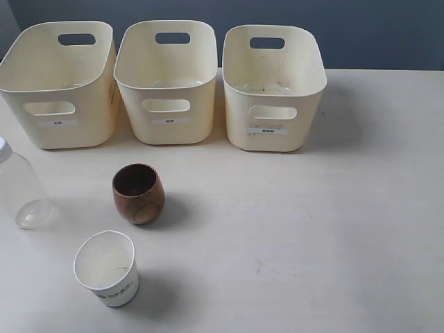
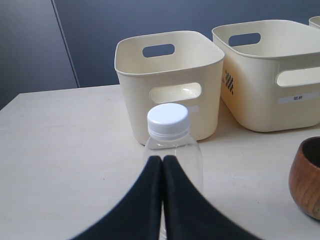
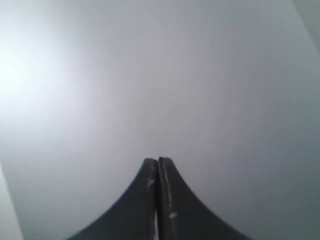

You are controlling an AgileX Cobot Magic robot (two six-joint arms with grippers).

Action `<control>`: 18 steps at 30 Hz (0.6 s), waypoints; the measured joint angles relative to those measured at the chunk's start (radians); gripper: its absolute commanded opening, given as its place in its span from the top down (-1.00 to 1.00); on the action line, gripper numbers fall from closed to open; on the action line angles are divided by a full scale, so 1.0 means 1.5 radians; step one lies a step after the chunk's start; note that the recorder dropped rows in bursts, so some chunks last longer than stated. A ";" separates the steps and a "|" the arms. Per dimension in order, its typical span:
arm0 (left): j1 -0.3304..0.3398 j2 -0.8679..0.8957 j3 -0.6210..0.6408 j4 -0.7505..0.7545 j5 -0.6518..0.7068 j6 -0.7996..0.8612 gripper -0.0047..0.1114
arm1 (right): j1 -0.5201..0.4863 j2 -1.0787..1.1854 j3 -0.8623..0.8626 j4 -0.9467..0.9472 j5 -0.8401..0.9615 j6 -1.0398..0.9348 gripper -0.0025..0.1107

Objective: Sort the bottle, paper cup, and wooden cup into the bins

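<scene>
The clear bottle (image 1: 21,191) with its white cap stands at the table's left edge, partly cut off by the frame. In the left wrist view the bottle (image 2: 172,150) rises just beyond my left gripper (image 2: 162,159), whose black fingers are pressed together with nothing between them. The brown wooden cup (image 1: 139,193) stands upright in the middle left, also at the edge of the left wrist view (image 2: 306,178). The white paper cup (image 1: 107,268) stands near the front. Three cream bins (image 1: 170,80) line the back. My right gripper (image 3: 158,161) is shut, facing a blank grey surface.
The left bin (image 1: 59,83) and right bin (image 1: 272,87) flank the middle one. In the left wrist view the nearest bin (image 2: 169,85) stands right behind the bottle. Neither arm shows in the exterior view.
</scene>
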 measured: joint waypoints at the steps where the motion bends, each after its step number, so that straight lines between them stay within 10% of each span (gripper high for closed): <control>1: 0.000 0.000 0.000 0.000 0.000 0.000 0.92 | 0.000 0.042 -0.026 -0.078 -0.024 0.045 0.97; 11: 0.000 0.000 0.000 0.000 0.000 0.000 0.92 | 0.021 0.402 -0.312 -0.657 -0.252 0.364 0.97; 18: 0.000 0.000 0.000 0.000 0.000 0.000 0.92 | 0.198 0.567 -0.410 -0.832 -0.234 0.368 0.97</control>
